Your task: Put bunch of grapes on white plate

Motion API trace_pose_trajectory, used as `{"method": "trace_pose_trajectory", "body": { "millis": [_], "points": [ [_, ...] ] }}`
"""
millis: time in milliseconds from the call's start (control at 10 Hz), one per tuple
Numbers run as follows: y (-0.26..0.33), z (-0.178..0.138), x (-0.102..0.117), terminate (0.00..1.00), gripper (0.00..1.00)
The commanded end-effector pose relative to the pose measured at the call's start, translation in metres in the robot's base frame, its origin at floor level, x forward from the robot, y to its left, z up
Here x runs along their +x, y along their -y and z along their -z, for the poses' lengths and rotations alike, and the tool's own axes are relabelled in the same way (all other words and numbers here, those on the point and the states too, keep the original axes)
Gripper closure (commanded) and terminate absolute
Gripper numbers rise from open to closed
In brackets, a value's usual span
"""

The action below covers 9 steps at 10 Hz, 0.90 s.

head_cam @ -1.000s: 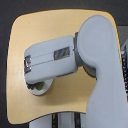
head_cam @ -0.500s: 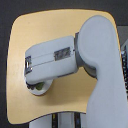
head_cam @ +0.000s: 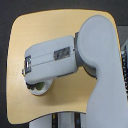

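My big grey-white arm (head_cam: 60, 57) reaches across the wooden table from the exterior view's right and covers most of the scene. Below its left end, a curved piece of the white plate (head_cam: 44, 90) sticks out. On that piece lies a small dark and green patch (head_cam: 37, 86), which looks like part of the bunch of grapes; the rest is hidden. The gripper (head_cam: 27, 70) is at the arm's left end, pointing down over the plate. Its fingers are hidden by the arm, and I cannot make out whether they hold anything.
The tan tabletop (head_cam: 45, 30) has rounded corners, with its edge running along the exterior view's left and bottom. My arm's wide upper part (head_cam: 102, 65) fills the exterior view's right side. Dark floor surrounds the table.
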Motion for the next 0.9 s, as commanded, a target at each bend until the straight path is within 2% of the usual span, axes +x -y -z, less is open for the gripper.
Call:
{"method": "trace_pose_trajectory", "body": {
  "millis": [0, 500, 800],
  "points": [
    [-0.020, -0.062, 0.011, 0.00, 0.00],
    [-0.023, -0.150, 0.049, 0.00, 0.00],
    [-0.010, -0.192, 0.062, 0.00, 0.00]
  ]
}}
